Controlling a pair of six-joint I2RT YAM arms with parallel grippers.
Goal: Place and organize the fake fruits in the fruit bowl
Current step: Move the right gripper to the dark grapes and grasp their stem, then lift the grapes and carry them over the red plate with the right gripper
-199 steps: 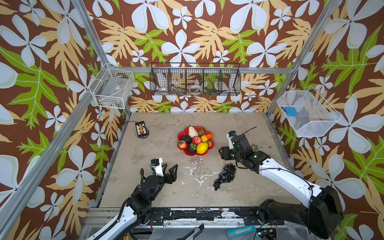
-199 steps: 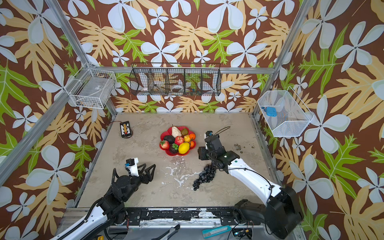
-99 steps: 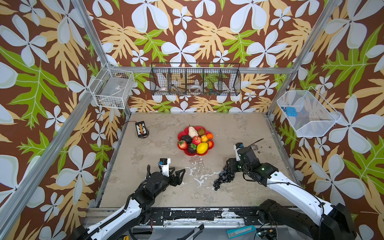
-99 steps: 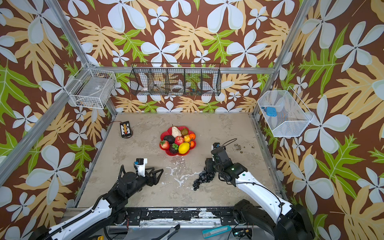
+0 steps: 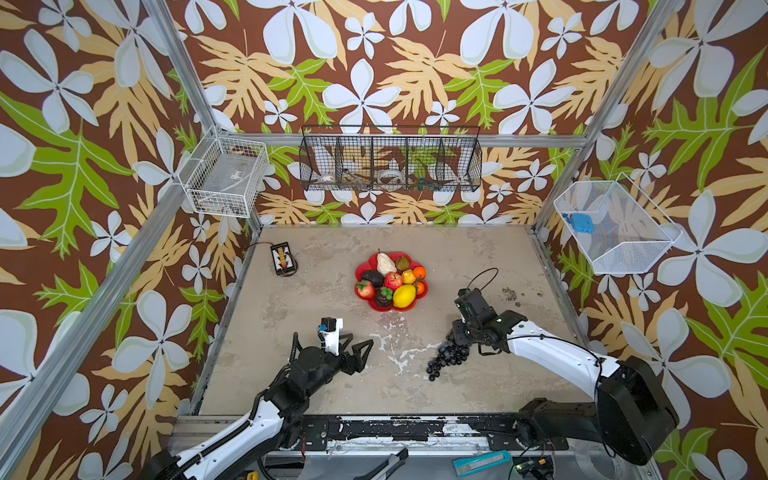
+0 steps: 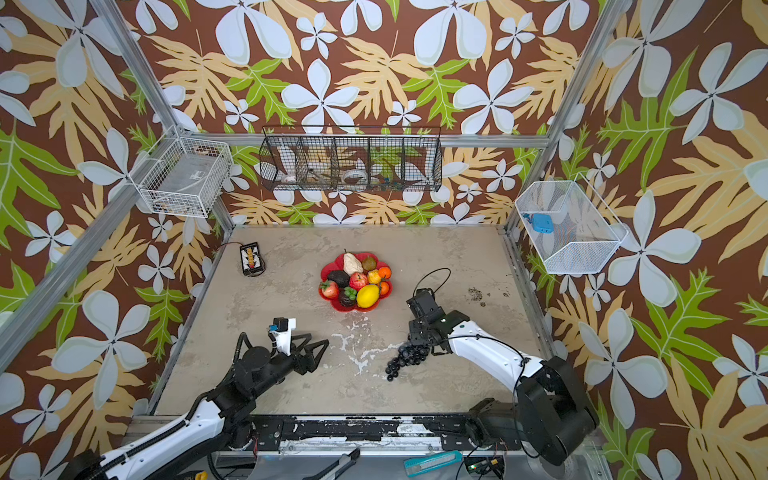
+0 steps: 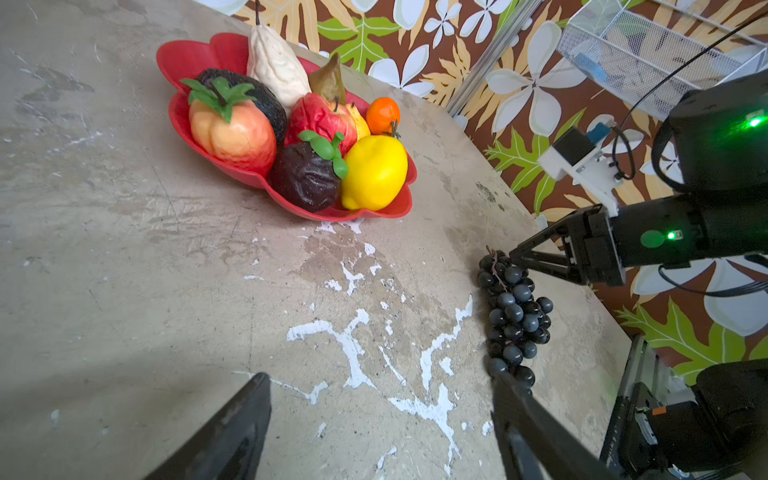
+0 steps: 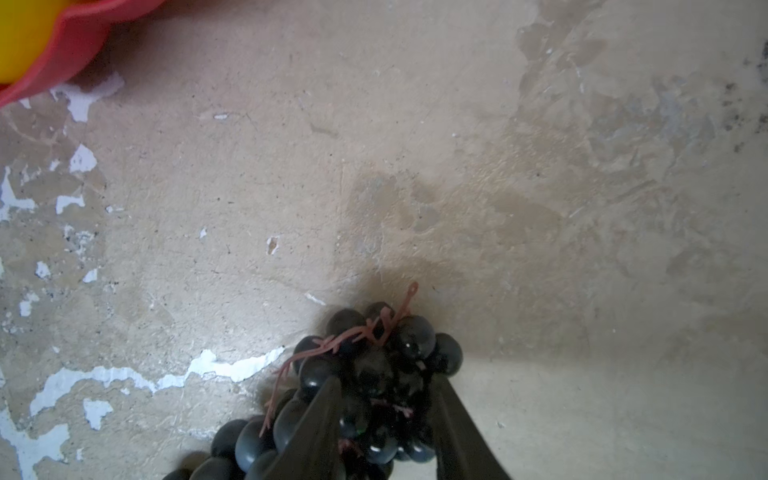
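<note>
Close in front of my base, my left gripper [image 7: 379,376] stood wide and empty above the table [image 7: 124,249]. Off to its side, my right gripper [image 8: 386,380] straddled the stem end of the grape bunch [image 5: 449,355], one finger on each side of the top grapes. Whether the pads had truly bitten, I could not tell. The bunch lay flat on the table, its tail trailing back toward me, well apart from the fruit bowl [image 7: 191,54].

I judged the bunch light but floppy. It was round, glossy beads on a thin pinkish stem [image 8: 361,332], likely to roll under the pads and to dangle and swing once lifted. The best hold seemed to be the knot where the stem gathers the top grapes, not any single bead.

Beyond it, the fruit bowl sat crowded, with the lemon [image 7: 374,172] at its near edge. The limp bunch would probably need draping over the pile.
</note>
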